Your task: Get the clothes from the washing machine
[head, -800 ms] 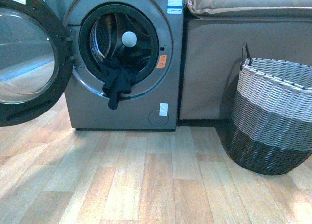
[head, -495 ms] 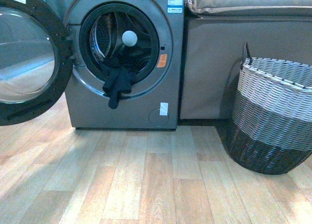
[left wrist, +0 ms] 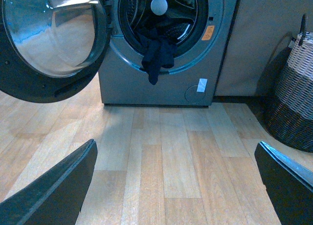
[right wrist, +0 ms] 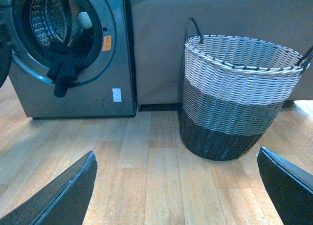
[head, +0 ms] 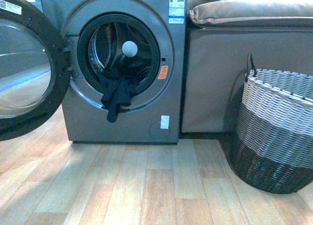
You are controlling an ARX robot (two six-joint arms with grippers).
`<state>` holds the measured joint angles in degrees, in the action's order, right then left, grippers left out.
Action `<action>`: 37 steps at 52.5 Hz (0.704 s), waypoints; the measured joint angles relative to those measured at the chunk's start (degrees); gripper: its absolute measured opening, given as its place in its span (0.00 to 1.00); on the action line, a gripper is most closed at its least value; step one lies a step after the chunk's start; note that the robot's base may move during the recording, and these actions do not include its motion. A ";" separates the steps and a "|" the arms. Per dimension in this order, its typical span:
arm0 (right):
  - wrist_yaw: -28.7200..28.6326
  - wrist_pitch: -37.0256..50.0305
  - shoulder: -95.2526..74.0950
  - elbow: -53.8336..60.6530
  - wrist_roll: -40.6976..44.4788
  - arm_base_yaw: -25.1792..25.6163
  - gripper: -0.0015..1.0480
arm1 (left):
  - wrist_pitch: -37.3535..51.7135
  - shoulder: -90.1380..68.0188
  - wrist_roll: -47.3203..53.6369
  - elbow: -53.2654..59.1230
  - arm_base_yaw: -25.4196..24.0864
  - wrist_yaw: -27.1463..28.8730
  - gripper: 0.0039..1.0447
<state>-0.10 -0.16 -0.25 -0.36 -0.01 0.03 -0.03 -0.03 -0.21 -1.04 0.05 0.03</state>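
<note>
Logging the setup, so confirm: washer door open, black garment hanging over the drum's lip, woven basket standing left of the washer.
Wrong: the front view shows the basket standing right of the washer. The door is open and the garment hangs over the lip.

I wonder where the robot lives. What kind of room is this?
Probably a laundry corner in a home: a washing machine with clothes hanging out, a woven basket on the wooden floor, and a cushioned seat beside the machine.
</note>
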 joint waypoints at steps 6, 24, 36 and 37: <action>0.02 0.00 0.00 0.00 0.00 0.00 0.93 | 0.00 -0.02 0.00 0.00 0.00 0.00 0.94; 0.02 0.00 0.00 0.00 -0.02 0.00 0.93 | 0.00 -0.02 0.00 0.00 0.00 0.00 0.94; 0.09 -0.04 -0.02 0.00 -0.02 0.00 0.93 | -0.02 -0.11 0.00 0.00 0.00 -0.02 0.94; 0.07 -0.02 0.00 0.00 0.00 0.00 0.93 | -0.02 0.02 -0.02 0.00 0.00 -0.02 0.94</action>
<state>-0.03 -0.19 -0.25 -0.36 -0.01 0.03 -0.05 -0.01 -0.23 -1.04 0.05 0.01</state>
